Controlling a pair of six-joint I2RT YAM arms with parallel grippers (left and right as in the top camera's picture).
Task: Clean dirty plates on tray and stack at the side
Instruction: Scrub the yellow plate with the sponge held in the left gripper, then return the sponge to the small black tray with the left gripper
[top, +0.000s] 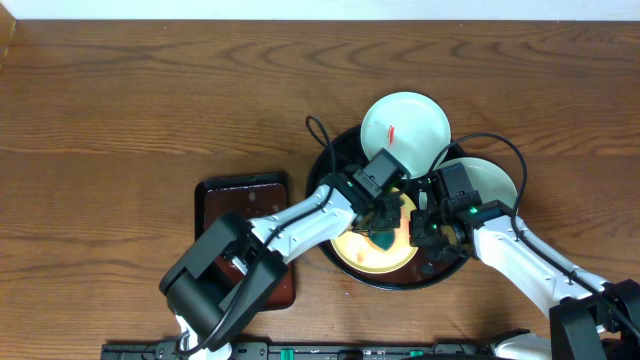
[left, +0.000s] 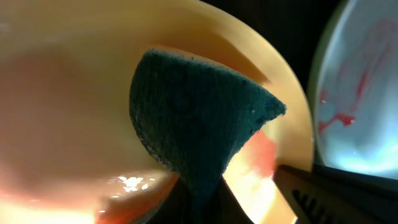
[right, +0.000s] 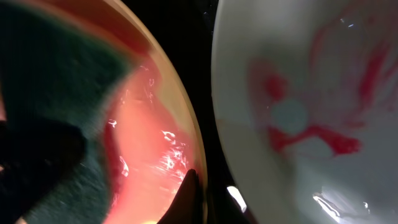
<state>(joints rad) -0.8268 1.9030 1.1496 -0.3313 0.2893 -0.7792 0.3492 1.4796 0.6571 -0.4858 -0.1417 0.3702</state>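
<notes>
The pale yellow plate (top: 365, 255) lies in the black round tray (top: 392, 284), wet with red smear. My left gripper (top: 385, 232) is shut on a dark green sponge (left: 199, 118) and presses it onto the yellow plate (left: 74, 93). My right gripper (top: 425, 236) is shut on the yellow plate's right rim (right: 180, 124), one finger (right: 189, 196) on the inside. A mint-white plate (top: 405, 125) with a red smear leans on the tray's far rim. A second mint-white plate (top: 490, 180) with red smears (right: 311, 99) lies at the tray's right.
A smaller dark brown rectangular tray (top: 245, 200) sits left of the round tray, under my left arm. Cables loop over the round tray's far side. The wooden table (top: 150, 100) stretches to the left and back.
</notes>
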